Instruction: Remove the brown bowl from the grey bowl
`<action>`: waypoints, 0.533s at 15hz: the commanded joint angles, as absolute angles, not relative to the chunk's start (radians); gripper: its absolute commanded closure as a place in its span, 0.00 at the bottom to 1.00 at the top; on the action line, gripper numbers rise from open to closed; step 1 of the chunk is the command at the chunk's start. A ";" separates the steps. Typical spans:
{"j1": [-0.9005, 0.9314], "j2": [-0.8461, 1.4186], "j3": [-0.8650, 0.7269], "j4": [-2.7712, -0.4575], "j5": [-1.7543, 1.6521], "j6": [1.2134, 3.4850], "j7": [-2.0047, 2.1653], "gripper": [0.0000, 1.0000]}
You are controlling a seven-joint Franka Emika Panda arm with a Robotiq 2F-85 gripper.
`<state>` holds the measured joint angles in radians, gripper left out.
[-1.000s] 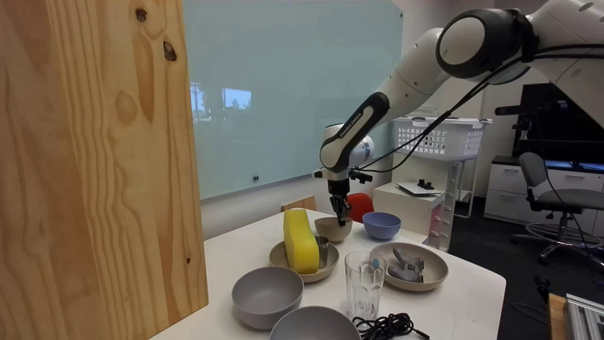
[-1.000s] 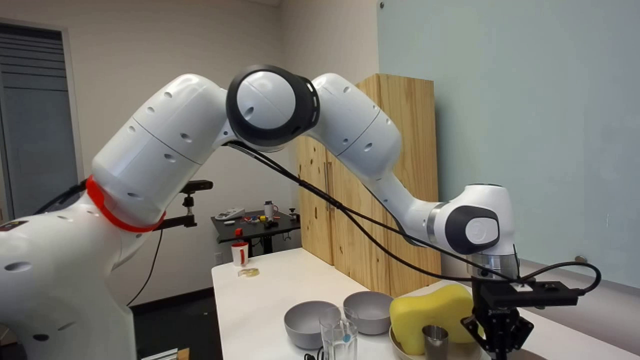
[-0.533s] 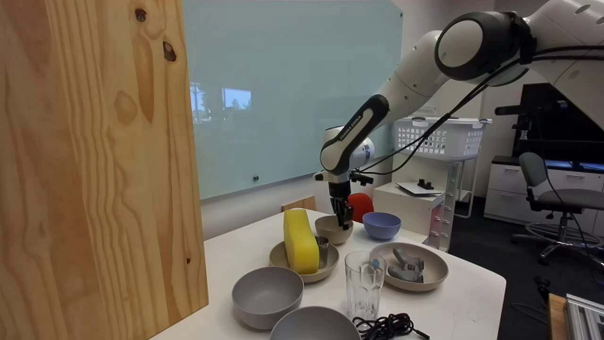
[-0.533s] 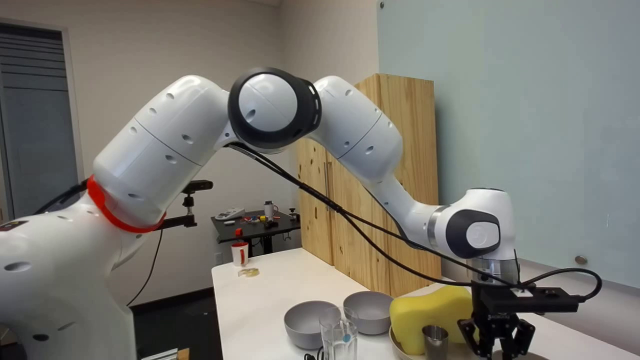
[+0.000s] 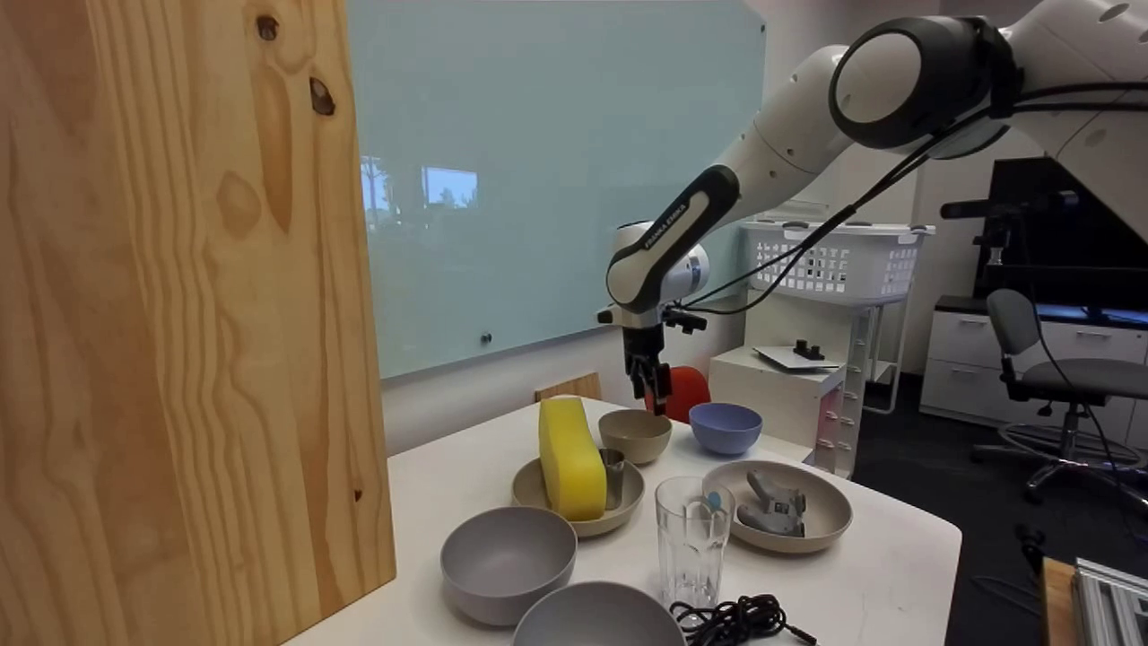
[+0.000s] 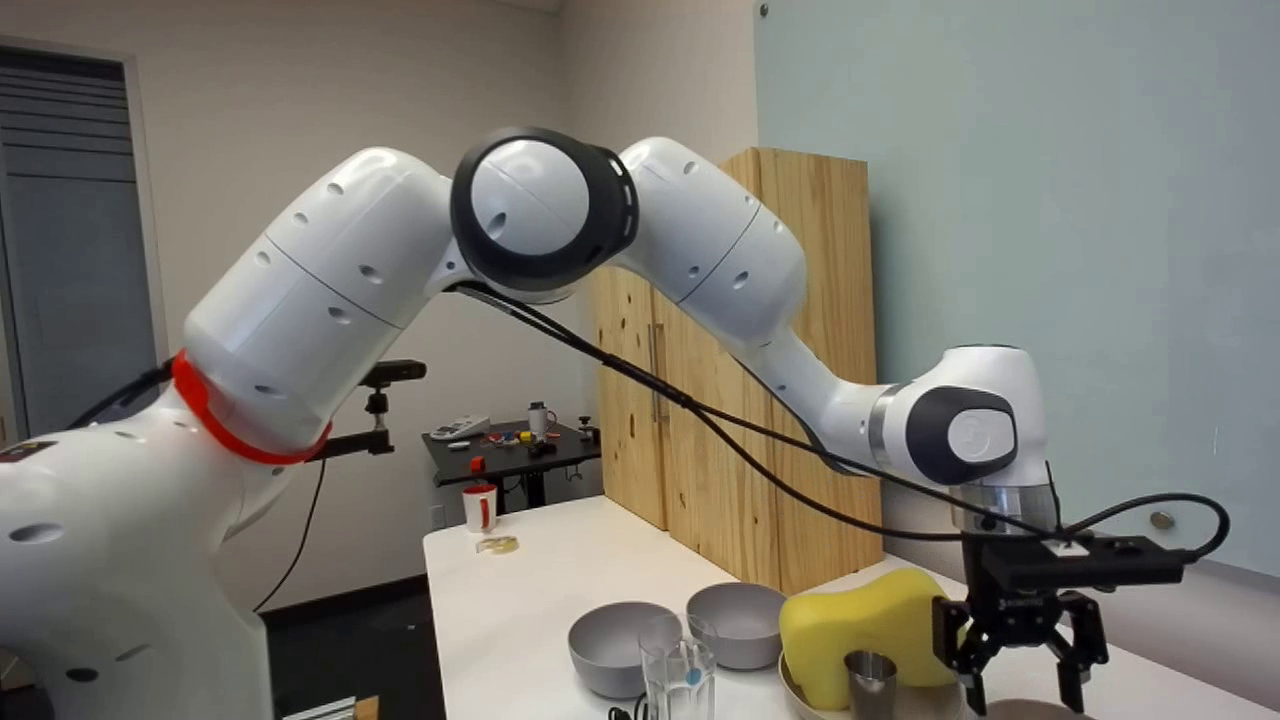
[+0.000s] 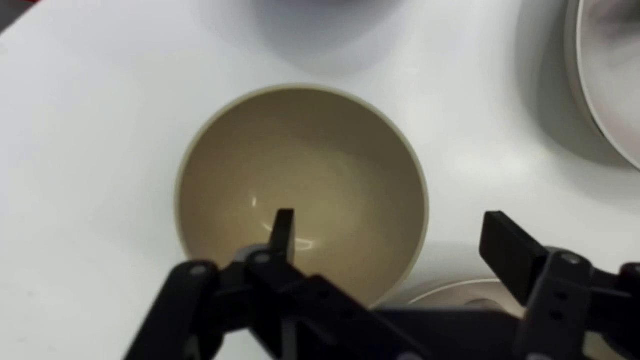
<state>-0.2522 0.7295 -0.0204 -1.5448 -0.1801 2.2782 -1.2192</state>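
Note:
The brown bowl [image 5: 633, 440] sits upright on the white table, apart from and beside the grey bowl [image 5: 726, 429], which looks blue-grey. My gripper [image 5: 659, 404] hangs just above the brown bowl's rim. In the wrist view the gripper [image 7: 389, 220] is open and holds nothing; one finger is over the inside of the brown bowl [image 7: 320, 175], the other beyond its rim. An exterior view shows the spread gripper [image 6: 1022, 690] too, with only a strip of the brown bowl [image 6: 1035, 710] at the bottom edge.
Close by, a tan dish [image 5: 583, 529] holds a yellow block [image 5: 574, 462] and a metal cup [image 5: 613, 480]. Another tan dish [image 5: 834, 529] holds a controller [image 5: 776, 511]. A glass [image 5: 693, 547], a cable [image 5: 744, 619] and two plain grey bowls [image 5: 508, 561] stand nearer that camera.
The gripper, shut at the brown bowl's rim a second ago, has opened, let go and risen above it. The brown bowl has settled slightly lower.

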 commanded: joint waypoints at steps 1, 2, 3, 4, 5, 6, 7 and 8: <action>-0.246 0.673 -0.042 -1.527 -0.184 2.236 -1.197 0.00; -0.248 0.650 -0.049 -1.532 -0.184 2.229 -1.185 0.00; -0.255 0.627 -0.054 -1.538 -0.174 2.218 -1.170 0.00; -0.259 0.602 -0.063 -1.546 -0.161 2.204 -1.135 0.00; -0.262 0.583 -0.074 -1.550 -0.147 2.190 -1.087 0.00; -0.265 0.562 -0.084 -1.564 -0.138 2.205 -1.040 0.00; -0.267 0.548 -0.090 -1.570 -0.132 2.203 -0.997 0.00; -0.270 0.534 -0.096 -1.582 -0.129 2.217 -0.951 0.00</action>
